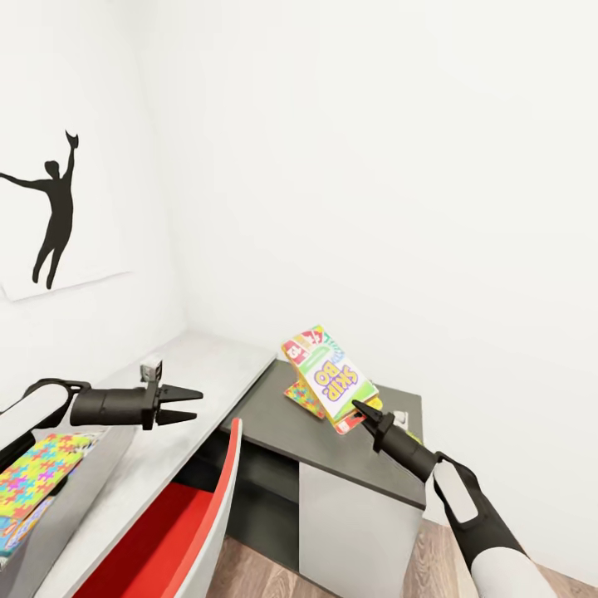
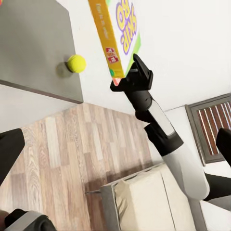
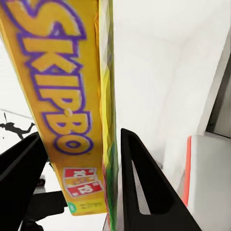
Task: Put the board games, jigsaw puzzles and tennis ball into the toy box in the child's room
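SKIP-BO box [image 1: 334, 375] in right jaws — dark desk below.

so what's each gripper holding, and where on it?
Right gripper: SKIP-BO box, clamped at one end edge, lifted tilted. Left gripper: open, nothing held.
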Controlling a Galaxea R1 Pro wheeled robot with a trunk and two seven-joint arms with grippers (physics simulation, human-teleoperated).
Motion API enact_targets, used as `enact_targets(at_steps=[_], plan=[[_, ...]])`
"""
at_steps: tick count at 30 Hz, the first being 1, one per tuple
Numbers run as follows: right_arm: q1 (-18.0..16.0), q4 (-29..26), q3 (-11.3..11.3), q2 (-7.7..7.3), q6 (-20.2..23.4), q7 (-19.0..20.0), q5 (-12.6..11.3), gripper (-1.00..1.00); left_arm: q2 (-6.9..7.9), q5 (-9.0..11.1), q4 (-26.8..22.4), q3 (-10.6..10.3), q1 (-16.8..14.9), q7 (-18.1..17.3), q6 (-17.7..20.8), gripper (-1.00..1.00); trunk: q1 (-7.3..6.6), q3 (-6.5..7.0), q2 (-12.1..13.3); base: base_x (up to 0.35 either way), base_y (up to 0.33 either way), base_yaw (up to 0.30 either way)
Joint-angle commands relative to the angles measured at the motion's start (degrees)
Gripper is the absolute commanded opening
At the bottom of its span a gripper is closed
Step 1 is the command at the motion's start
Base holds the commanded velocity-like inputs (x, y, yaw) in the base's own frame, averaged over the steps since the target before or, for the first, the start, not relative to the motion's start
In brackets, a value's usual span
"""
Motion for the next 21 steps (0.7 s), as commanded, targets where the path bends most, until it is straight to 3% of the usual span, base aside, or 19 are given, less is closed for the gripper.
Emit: enact_targets(at_steps=[1,6,12,21], plan=[[-0.1,-0.4,-0.1,0.01,0.3,0.1,0.0,-1.0,0.05,-0.3,0.0,-0.2,-0.1,-0.6,0.0,1.0,-0.22,0.11,0.4,0.0,0.0,0.0],[-0.1,-3.1,0.2,-0.1,0.3,-0.1,0.5,-1.0,0.14,-0.4,0.2,-0.1,-0.1,-0.6,0.0,1.0,-1.32,1.01,2.4,0.0,0.0,0.0],[0.0,-4.0,0.0,-3.77,0.4,-0.1,2.1,-1.0,0.29,-0.4,0.2,0.0,-0.1,-0.6,0.0,1.0,-2.64,2.08,4.8,0.0,0.0,0.0],[0.0,-3.9,-0.4,-5.16,0.4,0.5,1.8,-1.0,0.19,-0.4,0.2,-0.1,-0.1,-0.6,0.0,1.0,-4.61,3.7,8.4,0.0,0.0,0.0]])
